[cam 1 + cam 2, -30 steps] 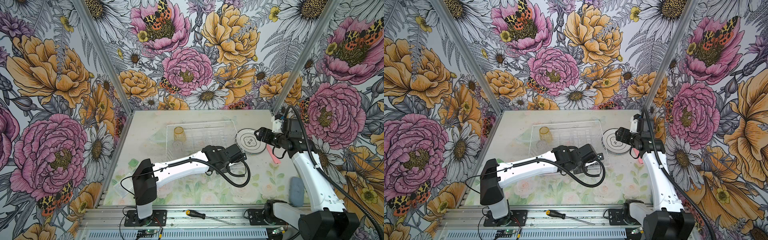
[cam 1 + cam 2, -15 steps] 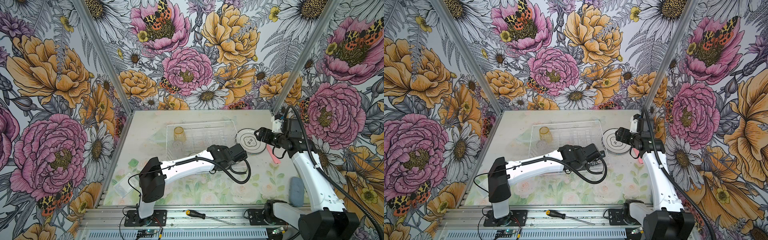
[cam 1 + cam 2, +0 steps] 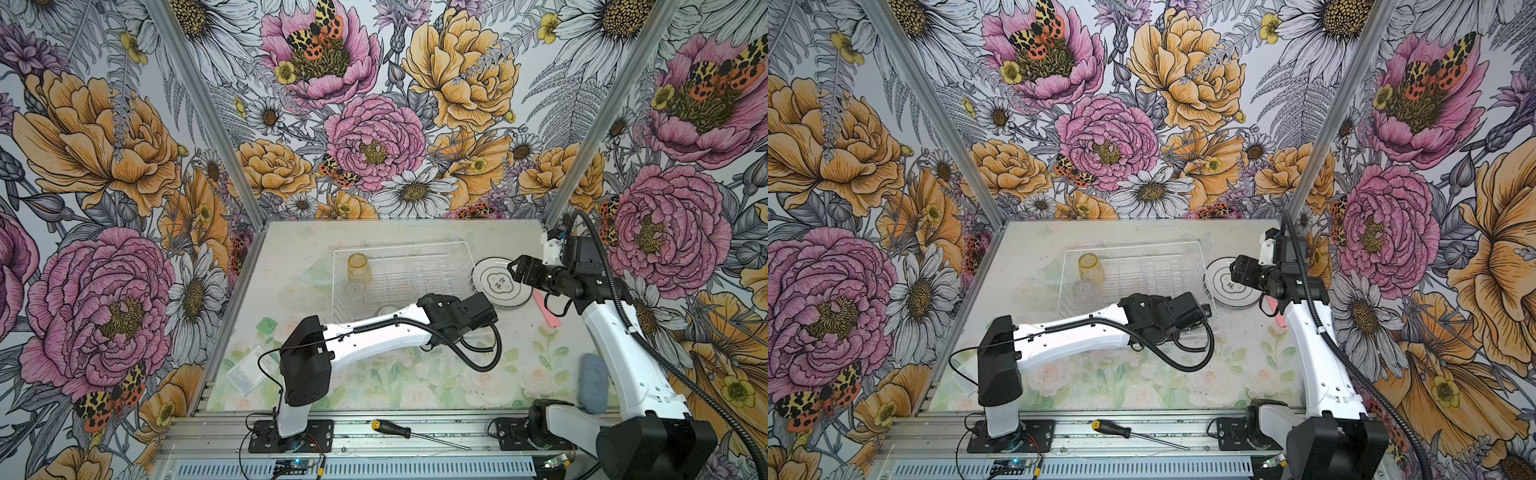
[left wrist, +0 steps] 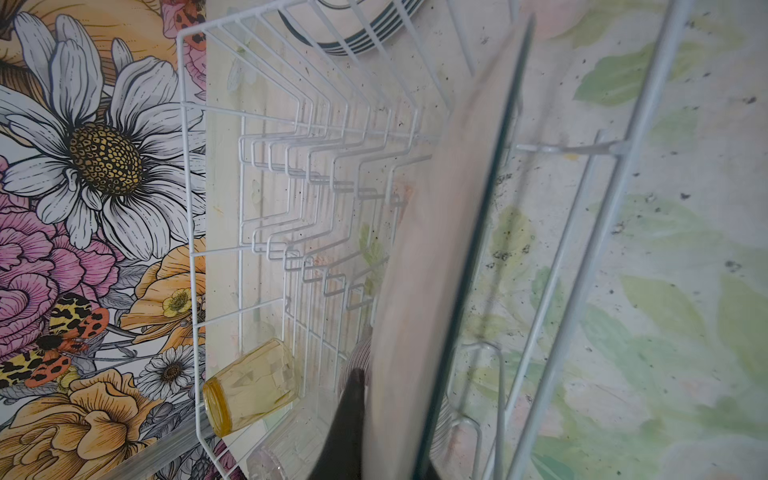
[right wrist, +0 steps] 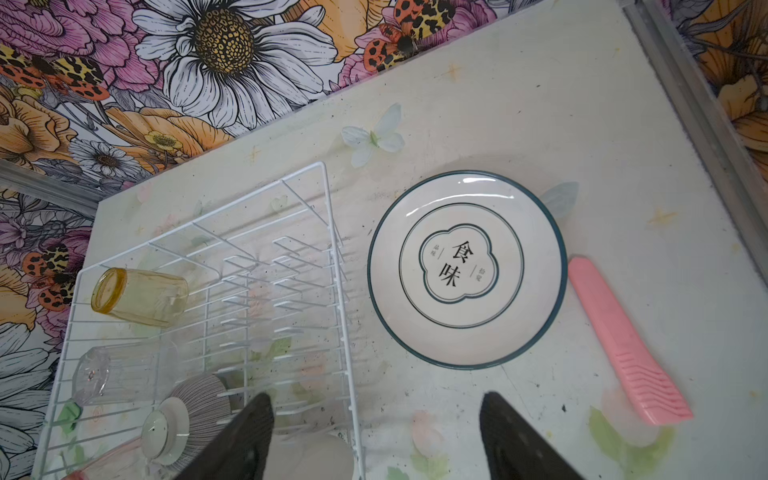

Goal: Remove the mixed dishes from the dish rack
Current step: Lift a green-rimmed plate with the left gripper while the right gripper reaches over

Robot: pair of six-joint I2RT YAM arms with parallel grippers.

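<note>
The white wire dish rack [image 3: 415,274] [image 3: 1142,270] sits mid-table. My left gripper [image 4: 390,415] [image 3: 446,318] reaches down into its near right corner and is shut on a white plate [image 4: 436,249] with a dark green rim, standing on edge. A yellow tumbler [image 3: 359,267] [image 5: 139,297], a clear tumbler [image 3: 353,289] [image 5: 120,372] and a ribbed bowl [image 5: 195,411] lie at the rack's left end. A stack of plates [image 3: 500,282] [image 5: 467,270] rests on the table right of the rack. My right gripper [image 5: 376,399] [image 3: 517,270] hovers open over that stack, holding nothing.
A pink scraper [image 5: 627,340] [image 3: 546,309] lies right of the plate stack. A blue sponge [image 3: 592,382] sits near the front right. A green block [image 3: 266,325] and a clear bag [image 3: 249,374] lie front left. A screwdriver [image 3: 399,430] rests on the front rail.
My left jaws have closed onto the upright plate, and the left arm's elbow has swung to the right. The right arm has not moved.
</note>
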